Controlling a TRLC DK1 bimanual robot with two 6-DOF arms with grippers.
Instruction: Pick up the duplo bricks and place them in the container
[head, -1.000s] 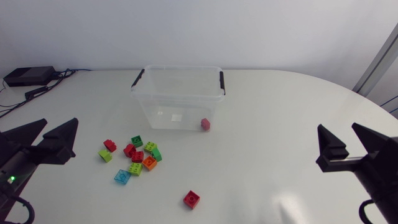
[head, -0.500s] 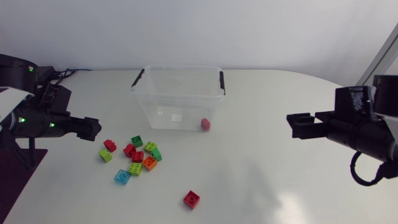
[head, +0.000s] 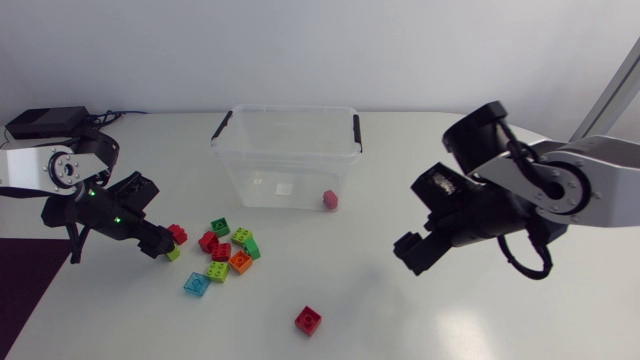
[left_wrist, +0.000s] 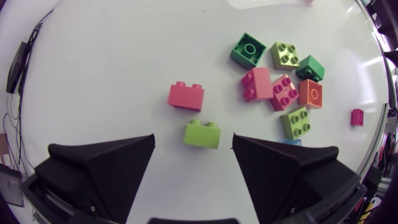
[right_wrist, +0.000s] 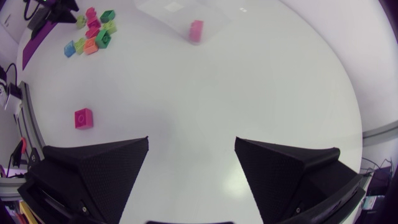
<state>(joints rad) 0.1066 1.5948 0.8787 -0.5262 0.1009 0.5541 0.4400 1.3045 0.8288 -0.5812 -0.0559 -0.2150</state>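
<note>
Holding our left gripper (left_wrist: 193, 150) spread wide, we have one lime-green plastic brick (left_wrist: 202, 134) lying on the white table (left_wrist: 112, 62) between its fingertips. There is a gap on each side, so neither finger touches it and nothing is grasped. A red plastic brick (left_wrist: 186, 95) lies just ahead of the lime one. Our right gripper (right_wrist: 191, 142) is just as wide open over bare table, holding nothing, well apart from every brick.

We count twelve bricks. Eleven lie on the table: four red, three lime-green, two green, one orange brick (head: 240, 262) and one light-blue brick (head: 195, 284). Ten of them form a loose group beside the clear plastic container with black handles (head: 285, 150). The eleventh, a lone red brick (head: 308, 320), sits apart on the far side of the group from the container. The twelfth, a pinkish-red brick (head: 330, 200), lies inside the container against its wall.

Our left wrist view shows the gaps beside the lime brick, which the head view half hides behind the gripper. Only the head view shows the whole container and both arms. Our right wrist view shows the lone red brick ahead of one finger, off to the side.
</note>
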